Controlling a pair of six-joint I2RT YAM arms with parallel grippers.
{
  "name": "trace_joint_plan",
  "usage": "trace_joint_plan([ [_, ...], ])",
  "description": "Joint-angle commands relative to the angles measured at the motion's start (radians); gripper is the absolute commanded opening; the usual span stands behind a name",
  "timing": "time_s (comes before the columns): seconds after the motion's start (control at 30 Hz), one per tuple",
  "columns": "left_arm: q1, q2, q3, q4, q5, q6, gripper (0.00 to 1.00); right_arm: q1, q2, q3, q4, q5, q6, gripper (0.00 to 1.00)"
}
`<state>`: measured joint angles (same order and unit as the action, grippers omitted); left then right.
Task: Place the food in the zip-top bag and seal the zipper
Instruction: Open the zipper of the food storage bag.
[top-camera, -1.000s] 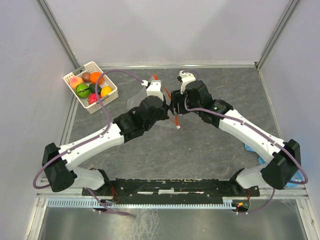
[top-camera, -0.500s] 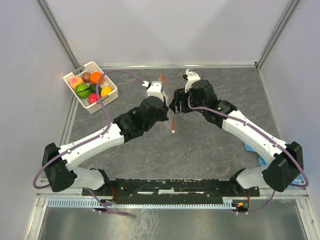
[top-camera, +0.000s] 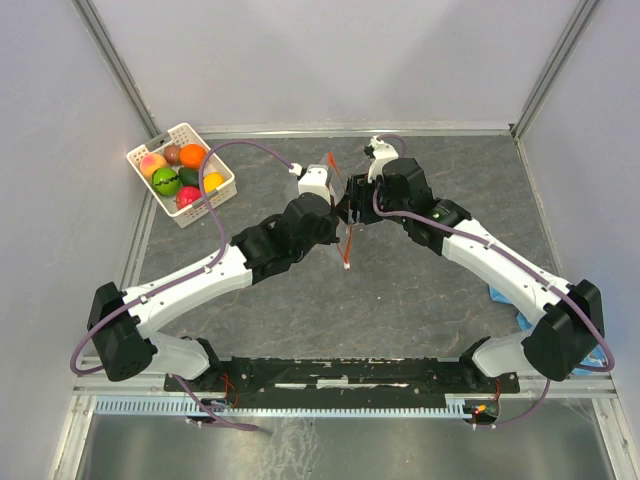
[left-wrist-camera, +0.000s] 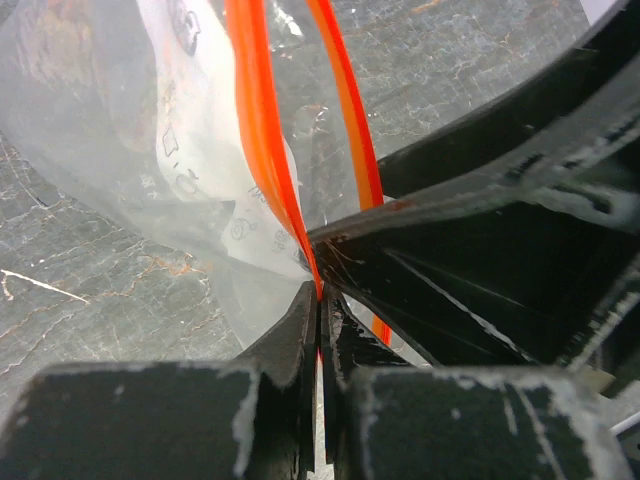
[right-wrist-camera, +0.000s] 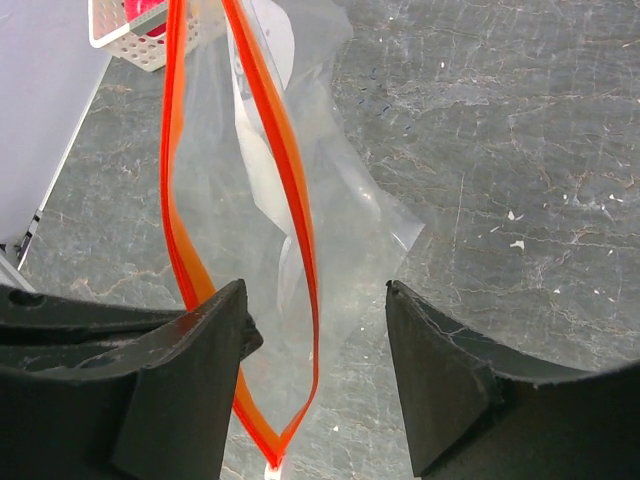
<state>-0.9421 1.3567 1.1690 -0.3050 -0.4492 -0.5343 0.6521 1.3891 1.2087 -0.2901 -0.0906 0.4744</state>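
The gray stone-patterned table (top-camera: 430, 290) carries everything, and the left arm (top-camera: 200, 280) and right arm (top-camera: 490, 255) reach inward from its near corners to meet over the middle of the far half. Between their wrists hangs the zip-top bag (top-camera: 343, 222), held up off the table and edge-on to the top camera; the right wrist view shows its clear, crinkled body (right-wrist-camera: 340, 210) hanging loose with bare table behind it. A white perforated basket (top-camera: 155, 140) sits at the far left corner, well apart from the bag, and all the food (top-camera: 180, 172) lies inside it, including an orange piece (top-camera: 192, 155), a lime green one (top-camera: 166, 181) and a yellow one (top-camera: 212, 182). The zipper (right-wrist-camera: 290, 180) is parted into two orange-red strips, so the mouth gapes. The left gripper (left-wrist-camera: 320, 300) is pinched tight on one strip of the zipper (left-wrist-camera: 255, 130). The right gripper (right-wrist-camera: 315, 300) has its fingers spread wide, with the zipper loop and bag hanging between them; whether either finger touches the plastic cannot be told.
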Motion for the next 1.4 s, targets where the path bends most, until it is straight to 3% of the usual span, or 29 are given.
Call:
trace_joint_plan([
  [0.0, -0.002, -0.020, 0.027, 0.036, 0.021, 0.048, 0.03, -0.001, 0.033, -0.007, 0.064, -0.006, -0.005, 0.64],
  [0.2, -0.002, -0.041, 0.014, 0.028, -0.002, 0.050, 0.03, -0.001, 0.071, 0.000, 0.031, 0.006, -0.014, 0.50],
  [0.4, -0.001, -0.047, 0.025, -0.042, -0.119, 0.056, 0.03, 0.000, 0.022, 0.007, -0.106, 0.222, -0.071, 0.25],
  [0.57, 0.000, -0.050, 0.027, -0.083, -0.211, 0.057, 0.03, -0.002, -0.017, 0.011, -0.218, 0.439, -0.127, 0.14],
  [0.83, 0.009, -0.032, 0.021, -0.111, -0.273, 0.053, 0.03, -0.002, -0.067, 0.003, -0.307, 0.643, -0.175, 0.08],
  [1.03, 0.011, -0.004, 0.003, -0.017, -0.135, 0.058, 0.04, -0.001, -0.093, 0.004, -0.301, 0.616, -0.191, 0.02],
  [1.17, 0.012, 0.016, 0.014, 0.044, -0.041, 0.057, 0.17, -0.001, -0.076, 0.046, -0.291, 0.607, -0.226, 0.01],
  [1.37, 0.013, 0.025, 0.045, 0.123, -0.012, 0.050, 0.34, -0.001, 0.019, 0.206, -0.371, 0.633, -0.343, 0.01],
])
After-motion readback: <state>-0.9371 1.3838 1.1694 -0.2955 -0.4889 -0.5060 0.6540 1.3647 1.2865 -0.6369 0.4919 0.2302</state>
